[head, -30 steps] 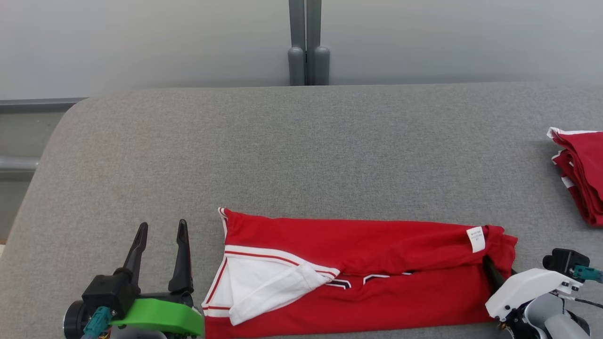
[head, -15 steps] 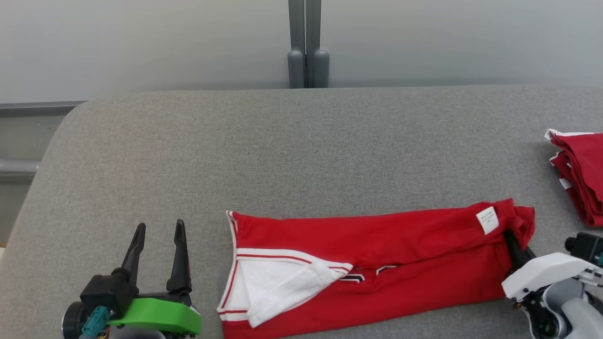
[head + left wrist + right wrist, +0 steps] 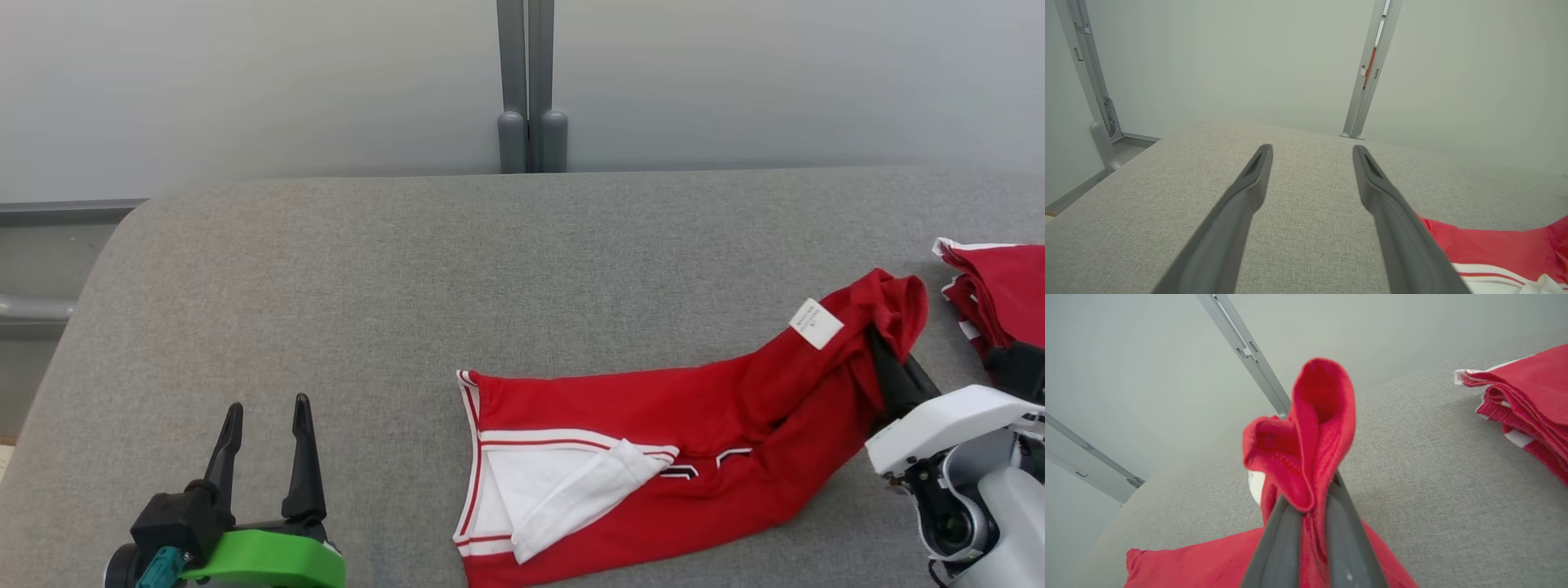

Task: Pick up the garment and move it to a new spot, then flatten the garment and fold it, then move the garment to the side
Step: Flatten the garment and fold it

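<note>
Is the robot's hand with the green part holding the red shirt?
No, the left gripper stands open over the grey cushion, apart from the red garment.

Surface (image 3: 326, 286) bare left, folded pile (image 3: 1000, 286) (red) right

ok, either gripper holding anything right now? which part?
Right gripper is shut on the red garment, pinching its bunched end by the white tag. Left gripper is open, holding nothing.

Bright, even, soft light, faint shadows; wrist views bend at edges, near fabric perhaps slightly blurred.
</note>
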Motion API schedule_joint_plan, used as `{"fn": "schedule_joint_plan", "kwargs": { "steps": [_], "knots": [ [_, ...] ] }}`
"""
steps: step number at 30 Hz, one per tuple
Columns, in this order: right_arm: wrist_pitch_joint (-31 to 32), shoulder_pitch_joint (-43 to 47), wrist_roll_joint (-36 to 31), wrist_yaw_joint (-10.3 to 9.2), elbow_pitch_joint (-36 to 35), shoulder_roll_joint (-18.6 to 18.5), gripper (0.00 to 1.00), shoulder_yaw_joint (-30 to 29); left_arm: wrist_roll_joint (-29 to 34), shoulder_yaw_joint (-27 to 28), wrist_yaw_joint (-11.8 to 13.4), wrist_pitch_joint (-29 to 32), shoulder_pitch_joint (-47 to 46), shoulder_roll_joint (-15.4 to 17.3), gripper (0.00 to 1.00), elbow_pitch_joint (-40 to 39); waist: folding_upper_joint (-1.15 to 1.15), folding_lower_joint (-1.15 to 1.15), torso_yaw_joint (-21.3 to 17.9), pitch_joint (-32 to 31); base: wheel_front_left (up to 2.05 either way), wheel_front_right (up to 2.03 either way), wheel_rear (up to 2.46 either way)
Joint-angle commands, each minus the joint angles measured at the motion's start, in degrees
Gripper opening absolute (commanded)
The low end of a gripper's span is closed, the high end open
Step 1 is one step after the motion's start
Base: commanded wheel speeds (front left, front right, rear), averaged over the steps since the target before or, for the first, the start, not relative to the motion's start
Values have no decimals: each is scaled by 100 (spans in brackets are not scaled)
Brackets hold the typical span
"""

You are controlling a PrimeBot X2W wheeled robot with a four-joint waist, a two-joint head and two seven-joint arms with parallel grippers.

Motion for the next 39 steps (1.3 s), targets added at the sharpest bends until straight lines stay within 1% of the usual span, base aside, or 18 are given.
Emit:
{"fn": "schedule_joint_plan", "kwargs": {
  "steps": [1,6,8,11,12,16,24,28,32,33,35,39],
  "knots": [
    [113,134,-36,2,-235,99,0,50,50,19,-37,-16,108,-19,100,33,0,0,52,-61,0,0,0],
    [675,456,30,2,-1202,559,0,368,87,17,-100,-16,103,-42,100,103,0,0,240,-85,0,0,0],
    [837,532,101,2,-1432,779,0,492,100,-1,-110,-16,58,-48,100,142,0,0,347,-59,0,0,0],
    [982,547,84,2,-1503,1025,0,644,129,-41,-147,-15,-33,-60,100,213,0,0,529,-2,0,0,0],
    [1039,515,153,3,-1479,1136,0,711,136,-47,-154,-16,-70,-60,100,235,0,0,601,25,0,0,0],
    [1114,332,230,2,-1192,1339,0,923,162,-92,-197,-16,-142,-69,100,329,0,0,854,94,0,0,0],
    [913,-32,477,2,-391,1559,0,1374,173,-151,-258,-15,-268,-41,100,486,0,0,1228,213,0,0,0],
    [775,-200,578,3,-1,1623,0,1597,163,-161,-277,-15,-328,-47,100,560,0,0,1323,243,0,0,0],
    [686,-356,674,3,285,1662,0,1854,165,-129,-256,-15,-335,-59,100,579,0,0,1317,282,0,0,0],
    [662,-406,707,3,342,1670,25,1929,163,-114,-245,-15,-337,-59,100,581,0,0,1293,288,0,0,0],
    [639,-483,758,3,407,1681,100,2077,155,-81,-227,-15,-341,-58,100,599,0,0,1222,279,0,0,0],
    [503,-578,929,2,229,1587,100,2314,132,-18,-226,-15,-312,-79,100,597,0,0,1018,218,0,0,0]
  ]
}}
